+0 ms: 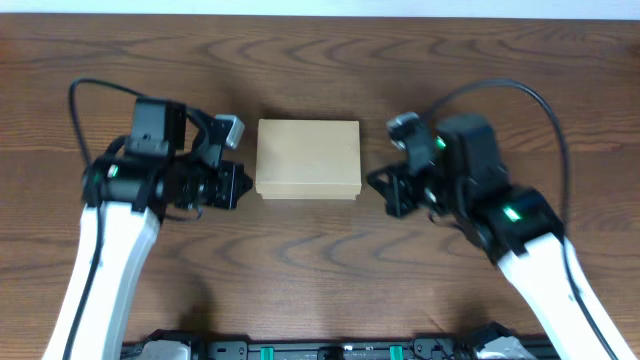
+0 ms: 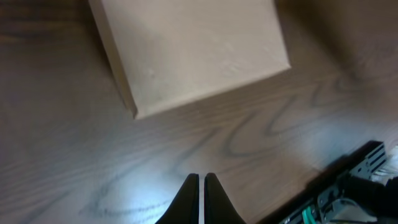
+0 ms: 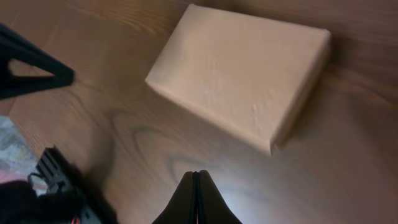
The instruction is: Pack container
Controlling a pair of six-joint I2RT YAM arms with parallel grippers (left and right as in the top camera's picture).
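Note:
The container (image 1: 308, 158) is a tan cardboard box lying flat with its lid closed in the middle of the wooden table. It also shows in the left wrist view (image 2: 193, 50) and the right wrist view (image 3: 239, 74). My left gripper (image 1: 238, 186) is just left of the box, shut and empty, its fingertips (image 2: 201, 180) over bare wood. My right gripper (image 1: 385, 190) is just right of the box, shut and empty, its fingertips (image 3: 197, 177) over bare wood. No marker pens are in view.
The dark wooden table (image 1: 320, 270) stretches around the box. A black rail with cables (image 1: 320, 350) runs along the front edge. The left gripper's fingers show in the right wrist view (image 3: 31, 65).

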